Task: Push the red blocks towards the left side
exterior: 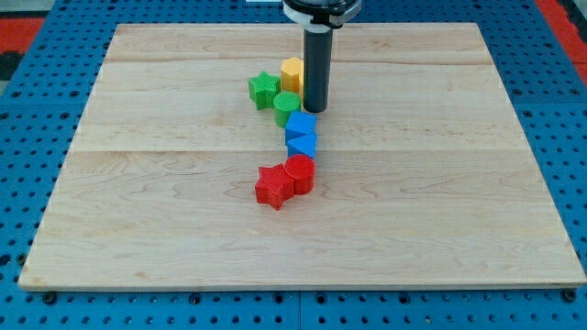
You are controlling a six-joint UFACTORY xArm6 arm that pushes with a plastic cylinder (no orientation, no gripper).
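Observation:
A red star block (pixel 273 184) and a red round block (pixel 299 173) lie touching near the board's middle. Above them sit two blue blocks, a blue triangle-like block (pixel 301 144) and a blue cube (pixel 300 124). Further up are a green round block (pixel 286 107), a green star (pixel 263 89) and a yellow block (pixel 292 73). My tip (pixel 315 109) is at the end of the dark rod, just right of the green round block and above the blue cube, well above the red blocks.
The wooden board (pixel 138 229) lies on a blue perforated table (pixel 18 183). The blocks form a loose column near the board's middle.

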